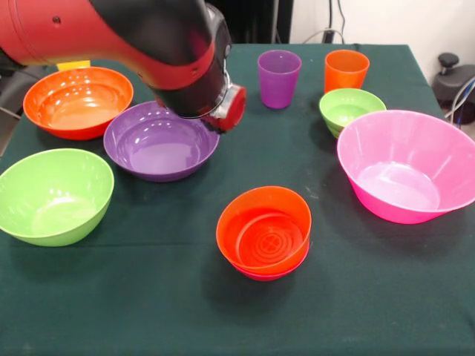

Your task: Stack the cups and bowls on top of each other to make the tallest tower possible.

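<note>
My arm (pixel 148 52) crosses the upper left of the front view, its end hanging over the far rim of the large purple bowl (pixel 161 141). My claw is hidden behind the arm's end, so I cannot tell how far open it is or whether it holds anything.

The tower (pixel 264 232) stands near the middle of the bench (pixel 148 297): a small orange bowl nested in a small red-magenta bowl whose rim just shows beneath.

Risks, as I judge them: nested bowls add little height, and a large bowl set on this small base could rock and slide off. A tapered cup set off-centre could topple.

Surroundings: the large orange bowl (pixel 78 101) and lime green bowl (pixel 53 195) lie to the left, the purple bowl touching or nearly touching the orange one. The purple cup (pixel 279 78), orange cup (pixel 346 70) and small green bowl (pixel 351 110) stand at the far right, the pink bowl (pixel 408 165) just in front of them. A yellow scrap (pixel 74 65) peeps behind my arm. My arm blocks my sight of that far left corner.
</note>
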Motion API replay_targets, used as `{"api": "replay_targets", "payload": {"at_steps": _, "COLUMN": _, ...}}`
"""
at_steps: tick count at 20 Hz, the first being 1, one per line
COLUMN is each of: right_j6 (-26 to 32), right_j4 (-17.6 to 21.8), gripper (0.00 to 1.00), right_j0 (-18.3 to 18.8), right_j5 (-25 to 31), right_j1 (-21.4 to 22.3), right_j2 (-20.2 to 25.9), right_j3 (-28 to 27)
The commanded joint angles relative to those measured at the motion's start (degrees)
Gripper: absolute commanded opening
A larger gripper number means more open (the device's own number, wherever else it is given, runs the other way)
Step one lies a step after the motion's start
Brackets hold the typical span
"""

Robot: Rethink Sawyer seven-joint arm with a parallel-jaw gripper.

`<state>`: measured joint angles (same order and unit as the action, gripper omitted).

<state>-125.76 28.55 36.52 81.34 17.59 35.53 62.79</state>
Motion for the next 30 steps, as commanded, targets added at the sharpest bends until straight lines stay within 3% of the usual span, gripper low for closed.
{"api": "replay_targets", "payload": {"at_steps": 1, "right_j6": 3.19, "right_j4": 9.3, "gripper": 0.0, "right_j0": -2.08, "right_j5": -22.21, "right_j1": 8.47, "right_j2": -3.9, "right_j3": 9.58}}
{"api": "replay_targets", "payload": {"at_steps": 12, "right_j6": 2.15, "right_j4": 7.43, "gripper": 0.0, "right_j0": -2.98, "right_j5": -24.69, "right_j1": 10.78, "right_j2": -5.96, "right_j3": 13.19}}
{"api": "replay_targets", "payload": {"at_steps": 30, "right_j6": 1.96, "right_j4": 5.8, "gripper": 0.0, "right_j0": -4.04, "right_j5": -26.39, "right_j1": 11.55, "right_j2": -7.74, "right_j3": 14.65}}
